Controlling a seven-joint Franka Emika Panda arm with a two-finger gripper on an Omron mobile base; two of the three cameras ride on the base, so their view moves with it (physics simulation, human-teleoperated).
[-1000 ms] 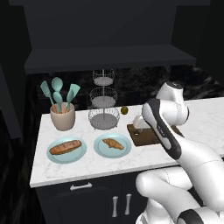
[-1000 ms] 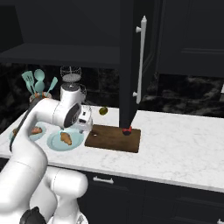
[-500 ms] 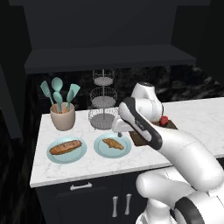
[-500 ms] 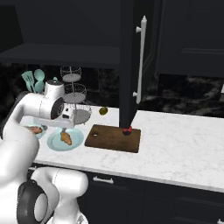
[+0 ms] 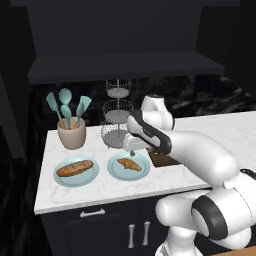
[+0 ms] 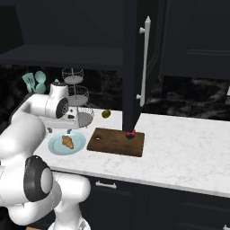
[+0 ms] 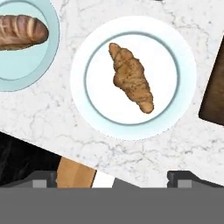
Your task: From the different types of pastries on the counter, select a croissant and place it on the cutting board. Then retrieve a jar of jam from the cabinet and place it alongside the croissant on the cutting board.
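The croissant point(image 7: 131, 77) lies on a round teal plate point(image 7: 78, 78) on the white marble counter point(image 5: 100, 187). My gripper point(image 7: 116, 177) hangs open straight above that plate, with nothing between its fingers. It also shows over the croissant point(image 5: 129, 163) as my gripper point(image 5: 132, 150), and above the croissant point(image 6: 68, 142). The longer loaf point(image 5: 75, 168) rests on a second teal plate to the left. The dark wooden cutting board point(image 6: 117, 141) lies just right of the croissant's plate. A small red jar of jam point(image 6: 130, 134) stands at the board's far edge. The black cabinet point(image 5: 125, 40) hangs above.
A beige pot of teal utensils point(image 5: 71, 135) and a wire tiered stand point(image 5: 118, 120) stand at the back of the counter. A green-yellow fruit point(image 6: 106, 113) lies behind the board. An open black cabinet door point(image 6: 134, 67) with a silver handle hangs over the board's far edge.
The arm has swung left from over the cutting board to over the croissant's plate. The gripper has stayed open.
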